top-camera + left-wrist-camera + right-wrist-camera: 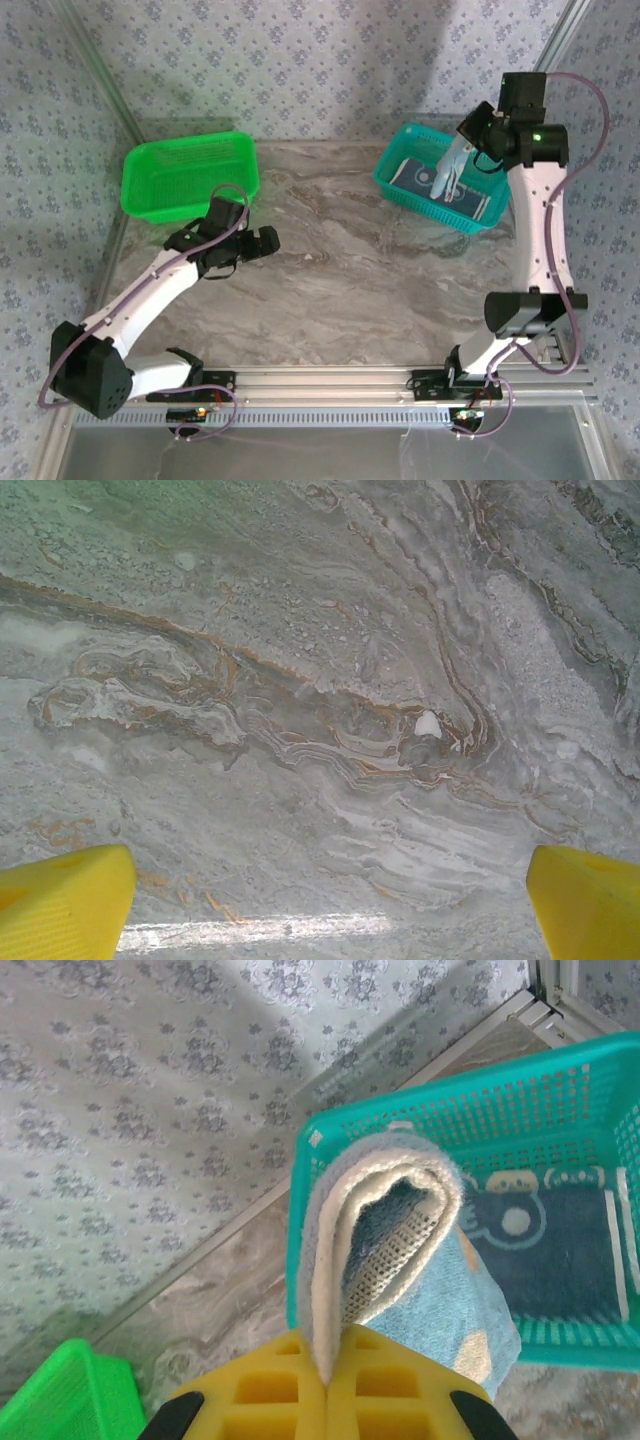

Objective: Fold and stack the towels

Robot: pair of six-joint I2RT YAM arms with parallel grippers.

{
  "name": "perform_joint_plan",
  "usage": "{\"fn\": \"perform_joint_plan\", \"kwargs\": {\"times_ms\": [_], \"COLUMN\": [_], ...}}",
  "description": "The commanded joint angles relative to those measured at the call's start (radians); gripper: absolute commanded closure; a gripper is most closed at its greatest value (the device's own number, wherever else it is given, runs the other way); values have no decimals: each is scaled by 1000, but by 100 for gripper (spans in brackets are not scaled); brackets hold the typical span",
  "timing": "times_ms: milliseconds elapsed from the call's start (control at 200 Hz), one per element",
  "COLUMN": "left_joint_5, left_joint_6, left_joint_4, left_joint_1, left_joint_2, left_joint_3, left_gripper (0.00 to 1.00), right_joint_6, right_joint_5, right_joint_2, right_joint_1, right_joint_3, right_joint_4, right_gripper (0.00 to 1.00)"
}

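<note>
Towel (400, 1260) pinched in right gripper (327, 1360) above teal basket (500, 1110) — left gripper (325, 885) gapes over table (300, 630).

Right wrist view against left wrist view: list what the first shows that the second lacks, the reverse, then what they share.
Right wrist, not left wrist: the right gripper shut on a folded-over light blue cloth towel, a teal plastic mesh basket holding a dark blue printed towel, a corner of a green plastic basket, and the patterned wall.
Left wrist, not right wrist: the left gripper open, its yellow fingers wide apart and empty.
Both: yellow gripper fingers and the grey veined marble-look table.
</note>
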Motion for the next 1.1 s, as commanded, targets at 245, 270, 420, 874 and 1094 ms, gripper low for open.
{"fn": "perform_joint_plan", "kwargs": {"times_ms": [245,270,420,874,1094], "left_joint_5": [23,25,27,33,47], "left_joint_6": [21,22,26,22,16], "left_joint_4": [-4,-6,-13,-21,-7], "left_joint_1": [28,30,49,85,85], "left_joint_2": [50,52,57,36,51], "left_joint_3": [28,29,34,3,6], "left_gripper": [0,0,0,0,0], "right_joint_6": [52,59,94,153,137], "right_joint_5": [68,69,62,64,55], "right_joint_2": [224,242,364,517,441], "right_joint_1": [57,66,130,190,178], "right_joint_3": [64,76,187,343,235], "right_joint_4": [216,220,228,185,238], "right_gripper": [100,100,100,100,100]}}
